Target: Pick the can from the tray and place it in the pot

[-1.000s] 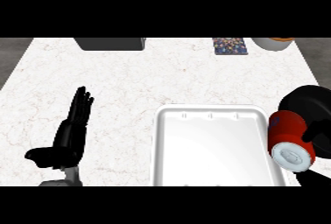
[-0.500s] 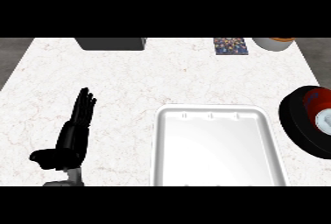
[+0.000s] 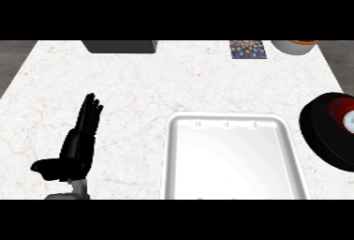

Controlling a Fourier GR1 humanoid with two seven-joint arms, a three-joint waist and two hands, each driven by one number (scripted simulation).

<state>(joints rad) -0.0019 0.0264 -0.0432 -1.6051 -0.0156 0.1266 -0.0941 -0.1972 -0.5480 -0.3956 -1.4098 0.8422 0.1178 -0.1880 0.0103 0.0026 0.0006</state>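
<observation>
Can (image 3: 340, 112): red, lying inside the black pot (image 3: 319, 136) at the table's (image 3: 173, 84) right edge, tray (image 3: 235, 161) vacated; left hand (image 3: 77, 143) resting with straight fingers, holding nothing; right hand unseen.

can (image 3: 343, 114) in pot (image 3: 319, 136), right of tray (image 3: 290, 140)

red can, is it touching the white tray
Apart. The head view shows the red can lying inside the round black pot, with bare marble counter between the pot and the white rectangular tray.
</observation>
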